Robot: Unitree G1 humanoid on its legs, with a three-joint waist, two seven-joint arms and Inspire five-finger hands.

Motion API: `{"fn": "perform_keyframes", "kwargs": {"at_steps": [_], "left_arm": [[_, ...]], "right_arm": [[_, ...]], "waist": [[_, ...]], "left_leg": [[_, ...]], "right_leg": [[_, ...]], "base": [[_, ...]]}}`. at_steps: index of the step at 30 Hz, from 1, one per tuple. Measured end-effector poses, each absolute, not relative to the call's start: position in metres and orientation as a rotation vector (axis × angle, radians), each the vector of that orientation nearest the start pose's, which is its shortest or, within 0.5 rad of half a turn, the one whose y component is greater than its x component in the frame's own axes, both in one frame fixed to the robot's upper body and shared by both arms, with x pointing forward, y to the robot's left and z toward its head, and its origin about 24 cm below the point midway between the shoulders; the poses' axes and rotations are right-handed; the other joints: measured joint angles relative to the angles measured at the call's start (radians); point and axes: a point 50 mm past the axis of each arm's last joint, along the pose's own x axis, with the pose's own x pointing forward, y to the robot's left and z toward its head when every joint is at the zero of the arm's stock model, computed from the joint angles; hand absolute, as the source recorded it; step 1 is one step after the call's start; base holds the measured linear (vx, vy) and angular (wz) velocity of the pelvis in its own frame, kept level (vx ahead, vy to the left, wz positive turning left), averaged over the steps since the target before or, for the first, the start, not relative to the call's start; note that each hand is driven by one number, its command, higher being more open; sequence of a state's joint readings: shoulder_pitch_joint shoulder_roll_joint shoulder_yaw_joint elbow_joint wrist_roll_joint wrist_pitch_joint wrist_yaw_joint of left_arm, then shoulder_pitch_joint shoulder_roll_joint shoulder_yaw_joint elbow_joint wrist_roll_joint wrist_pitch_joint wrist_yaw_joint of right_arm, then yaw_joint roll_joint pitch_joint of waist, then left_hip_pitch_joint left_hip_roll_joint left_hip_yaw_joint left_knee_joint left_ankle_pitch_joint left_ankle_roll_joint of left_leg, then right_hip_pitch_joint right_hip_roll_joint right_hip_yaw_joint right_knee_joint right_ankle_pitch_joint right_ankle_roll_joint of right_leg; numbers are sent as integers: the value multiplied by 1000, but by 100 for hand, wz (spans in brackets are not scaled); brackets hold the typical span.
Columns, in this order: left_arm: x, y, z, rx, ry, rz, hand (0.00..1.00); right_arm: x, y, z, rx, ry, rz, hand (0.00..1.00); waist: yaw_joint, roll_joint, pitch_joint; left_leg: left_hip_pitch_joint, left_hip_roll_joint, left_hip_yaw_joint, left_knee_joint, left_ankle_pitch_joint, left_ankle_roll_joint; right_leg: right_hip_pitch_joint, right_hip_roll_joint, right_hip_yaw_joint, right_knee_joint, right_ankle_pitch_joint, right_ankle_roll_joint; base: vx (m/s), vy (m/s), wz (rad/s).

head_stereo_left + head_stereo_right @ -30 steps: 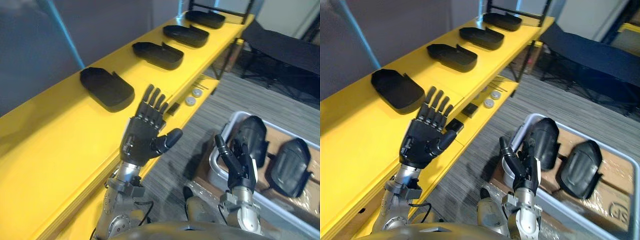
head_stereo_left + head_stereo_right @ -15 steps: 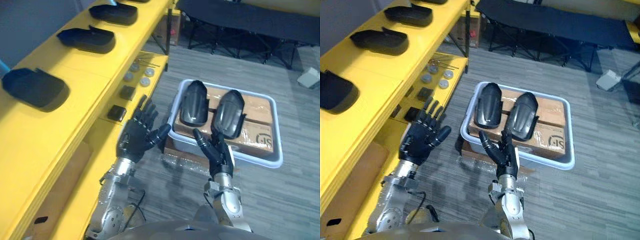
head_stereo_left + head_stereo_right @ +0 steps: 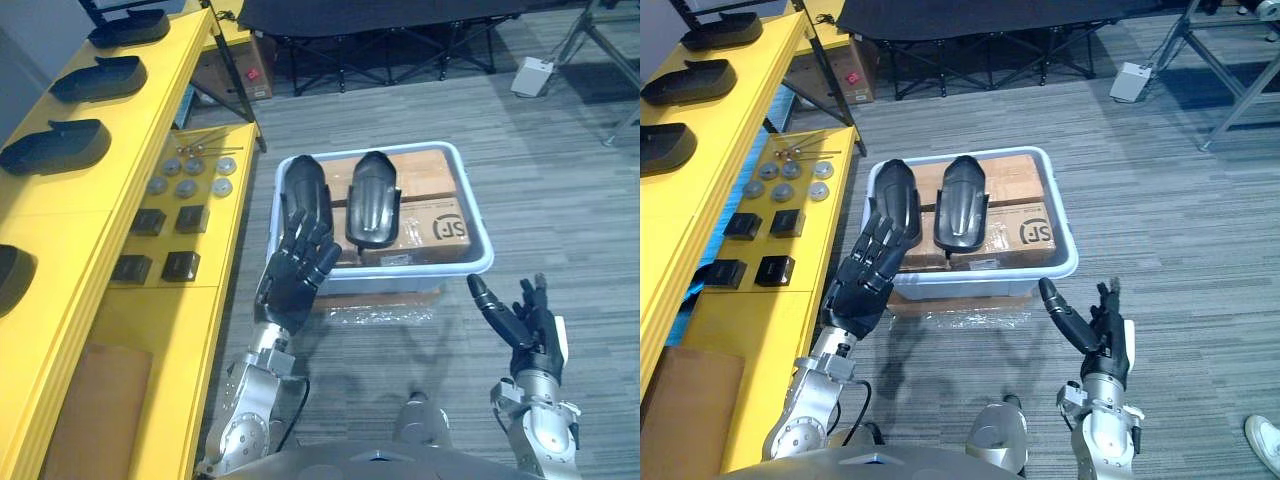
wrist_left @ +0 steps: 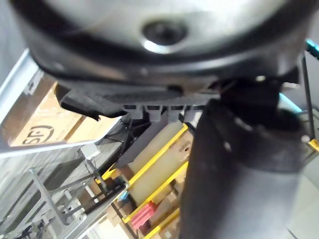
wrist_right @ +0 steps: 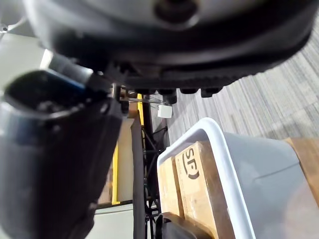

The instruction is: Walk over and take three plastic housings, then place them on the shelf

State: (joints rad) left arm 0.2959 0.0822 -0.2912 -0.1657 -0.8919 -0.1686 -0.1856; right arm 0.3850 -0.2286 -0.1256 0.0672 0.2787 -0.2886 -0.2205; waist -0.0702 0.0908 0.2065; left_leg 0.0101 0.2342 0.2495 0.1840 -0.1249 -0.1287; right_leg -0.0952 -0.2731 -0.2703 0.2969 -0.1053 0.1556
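Two black plastic housings (image 3: 305,195) (image 3: 372,208) lie side by side on cardboard boxes inside a pale grey tub (image 3: 410,280) on the floor. Several more housings (image 3: 55,147) (image 3: 98,77) sit in a row on the yellow shelf's top board (image 3: 60,215) at the left. My left hand (image 3: 295,272) is raised in front of the tub's near left corner, fingers straight, holding nothing. My right hand (image 3: 522,322) hovers over the carpet right of the tub, also spread and empty. In the right wrist view the tub rim (image 5: 219,149) shows past the hand.
The shelf's lower board (image 3: 170,300) carries metal discs (image 3: 185,187) and small black blocks (image 3: 181,266). A brown board (image 3: 85,410) lies on it nearer me. A black folding cot (image 3: 370,25) stands behind the tub. Grey carpet (image 3: 560,200) spreads to the right.
The camera has swung from the shelf towards the tub, which now lies straight ahead. Both hands stay open; the right hand now shows beside the tub instead of in front of it.
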Motion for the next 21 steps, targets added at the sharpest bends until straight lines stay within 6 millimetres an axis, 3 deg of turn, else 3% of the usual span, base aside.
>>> {"fn": "perform_keyframes", "kwargs": {"at_steps": [4, 7, 9, 10, 12, 15, 16, 18, 21], "left_arm": [[186, 129, 29, -763, -20, -215, 100], [190, 139, 32, -637, -33, -223, 100], [192, 140, 37, -583, -49, -237, 100], [197, 140, 43, -549, -71, -253, 100], [202, 143, 48, -535, -94, -248, 100], [205, 149, 50, -517, -102, -233, 100], [204, 149, 49, -517, -98, -231, 100], [202, 150, 40, -517, -61, -216, 100], [204, 151, 31, -518, -25, -203, 100]], "right_arm": [[176, -250, 0, -88, 78, -442, 100], [226, -260, 1, -100, 106, -466, 100], [244, -269, 7, -114, 105, -488, 100], [266, -285, 23, -122, 87, -535, 100], [292, -305, 53, -124, 41, -591, 100], [319, -336, 108, -141, -41, -700, 100], [322, -343, 118, -146, -55, -728, 100], [328, -364, 141, -126, -43, -842, 100], [331, -378, 155, -124, 11, -908, 100]], "waist": [[42, -30, 8], [74, -55, 13], [78, -60, 21], [96, -62, 50], [119, -57, 97], [154, -48, 169], [157, -44, 181], [195, -34, 191], [217, -16, 209]], "left_leg": [[-1, -40, 2, 15, 2, -6], [-63, -56, -22, 80, -26, 2], [-117, -57, -50, 123, -41, 6], [-179, -63, -91, 173, -67, 3], [-240, -71, -140, 221, -78, 7], [-311, -82, -185, 268, -68, 16], [-322, -84, -193, 276, -67, 17], [-372, -88, -216, 306, -66, 20], [-415, -93, -250, 338, -70, 25]], "right_leg": [[51, -18, 0, -138, 104, 19], [86, -22, -49, -262, 203, 18], [81, -21, -76, -289, 223, 16], [70, -19, -102, -307, 238, 12], [43, -13, -113, -312, 256, 5], [6, -9, -123, -314, 279, 6], [5, -10, -129, -314, 281, 8], [-22, -9, -141, -313, 289, 10], [-33, -8, -165, -307, 291, 10]], "base": [[-69, 185, -13], [-88, 95, 4], [-145, 80, 33], [-174, 82, 34], [-186, 66, 20], [-126, 41, 14], [-79, 43, 22], [-61, 64, 16], [-43, 52, 18]]}}
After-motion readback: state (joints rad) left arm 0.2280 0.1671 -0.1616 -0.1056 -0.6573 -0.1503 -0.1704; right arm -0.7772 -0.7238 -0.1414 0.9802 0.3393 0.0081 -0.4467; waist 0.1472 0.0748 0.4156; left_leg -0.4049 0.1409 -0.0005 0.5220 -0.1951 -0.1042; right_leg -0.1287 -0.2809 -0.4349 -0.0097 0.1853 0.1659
